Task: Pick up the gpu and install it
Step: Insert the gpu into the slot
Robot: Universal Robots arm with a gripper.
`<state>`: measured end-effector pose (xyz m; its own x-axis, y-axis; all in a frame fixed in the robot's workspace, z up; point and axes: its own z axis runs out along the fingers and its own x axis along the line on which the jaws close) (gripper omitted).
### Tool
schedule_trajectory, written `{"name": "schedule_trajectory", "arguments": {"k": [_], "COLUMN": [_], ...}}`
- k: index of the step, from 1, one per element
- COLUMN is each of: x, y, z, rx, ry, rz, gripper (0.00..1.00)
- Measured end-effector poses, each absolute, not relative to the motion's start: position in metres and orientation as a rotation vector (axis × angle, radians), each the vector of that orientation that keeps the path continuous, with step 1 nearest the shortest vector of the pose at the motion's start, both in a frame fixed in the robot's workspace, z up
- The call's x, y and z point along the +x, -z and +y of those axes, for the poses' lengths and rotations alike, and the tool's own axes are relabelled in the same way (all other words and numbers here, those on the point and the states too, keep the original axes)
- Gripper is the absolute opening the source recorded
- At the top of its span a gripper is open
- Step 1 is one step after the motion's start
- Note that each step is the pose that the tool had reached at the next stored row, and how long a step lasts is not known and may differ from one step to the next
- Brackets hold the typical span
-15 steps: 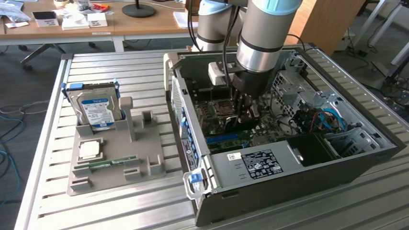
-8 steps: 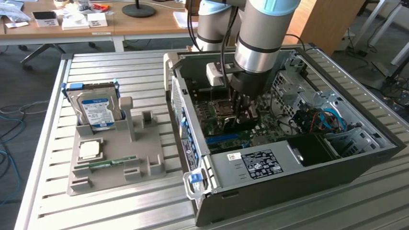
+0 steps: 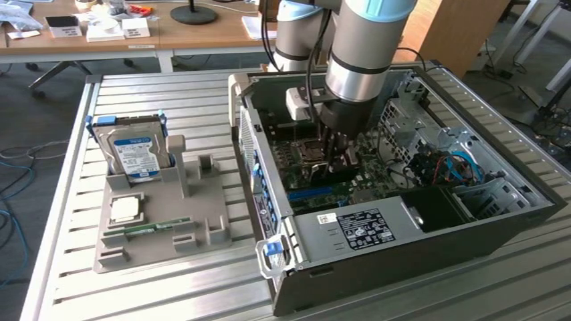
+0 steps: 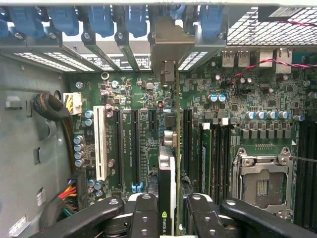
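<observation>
1. Slatted metal table (image 3: 178, 294), office desks behind; an open computer case (image 3: 428, 247) lies on it with the arm reaching inside.
2. Gpu (image 4: 167, 163): seen edge-on in the wrist view, upright over the motherboard (image 4: 138, 94), between the long black expansion slots and the memory slots (image 4: 218, 153). Its silver bracket (image 4: 168, 42) sits at the case's rear openings, among the blue retainer clips (image 4: 99, 20).
3. Gripper (image 4: 167, 220): fingers (image 4: 144, 218) clamped on the gpu's two faces near the end away from the bracket.
4. Step in hand, judged: seating the card. It likely goes best with the card kept upright and parallel to its slot, the bracket lined up with its rear opening, and pressure applied evenly so neither end tips.
5. Neighbours to keep clear of: the capacitors (image 4: 78, 151) beside the white slot (image 4: 100, 144), and the CPU socket (image 4: 261, 186).
6. Outside the case: a grey fixture (image 3: 210, 221) carrying a hard drive (image 3: 134, 154) and a memory stick (image 3: 156, 227).
7. Hard to make out: the card hides its own slot and edge connector, so how deep it sits cannot be told. In the exterior view the arm partly covers the card.
</observation>
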<state>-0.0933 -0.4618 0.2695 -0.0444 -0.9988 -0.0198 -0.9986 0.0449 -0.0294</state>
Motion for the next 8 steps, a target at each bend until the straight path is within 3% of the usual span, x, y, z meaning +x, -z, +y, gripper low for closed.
{"name": "schedule_trajectory", "arguments": {"k": [8], "x": [-0.0966], "y": [-0.2693], "z": [-0.4617], "rx": [-2.147], "ry": [0.012], "rz": [2.245], "gripper": [0.27]}}
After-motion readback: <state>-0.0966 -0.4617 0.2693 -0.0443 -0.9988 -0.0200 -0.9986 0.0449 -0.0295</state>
